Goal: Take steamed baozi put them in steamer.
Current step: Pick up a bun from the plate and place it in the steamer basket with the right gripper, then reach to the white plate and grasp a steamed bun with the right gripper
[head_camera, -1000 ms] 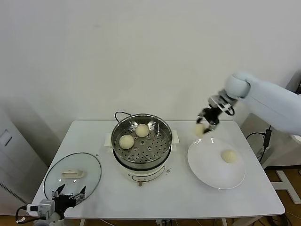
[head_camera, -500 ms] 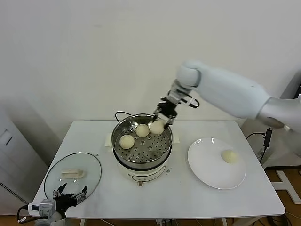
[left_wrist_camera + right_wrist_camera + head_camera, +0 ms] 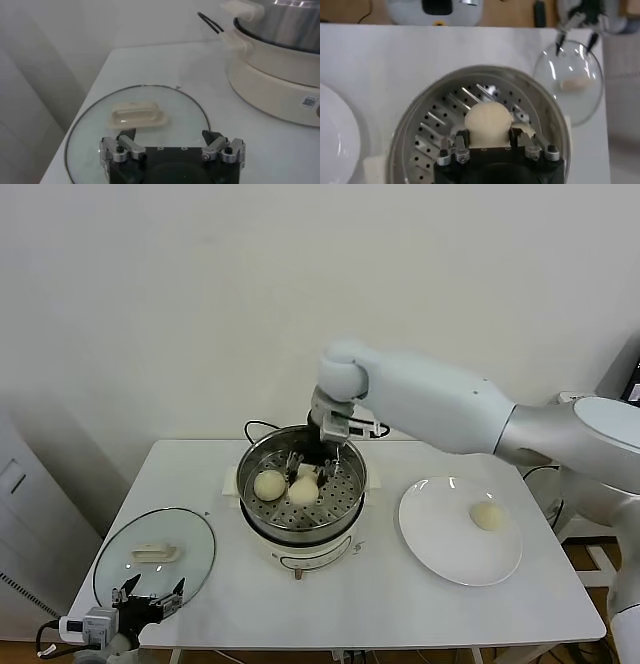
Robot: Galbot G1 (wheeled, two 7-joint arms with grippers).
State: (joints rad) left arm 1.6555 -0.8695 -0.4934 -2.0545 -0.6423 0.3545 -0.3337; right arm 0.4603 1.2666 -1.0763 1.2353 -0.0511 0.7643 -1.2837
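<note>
Two baozi resting in the steamer, a third gripped by the right pincer inside, one on the plate left; left pincer spread empty.

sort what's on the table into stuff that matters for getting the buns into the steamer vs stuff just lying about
Part of the job:
- steamer
- two baozi on its floor
- another baozi between the right gripper's fingers, inside the steamer
- last baozi, on the white plate

Just lying about:
- glass lid, flat on the table
- left gripper, open, parked over the lid
</note>
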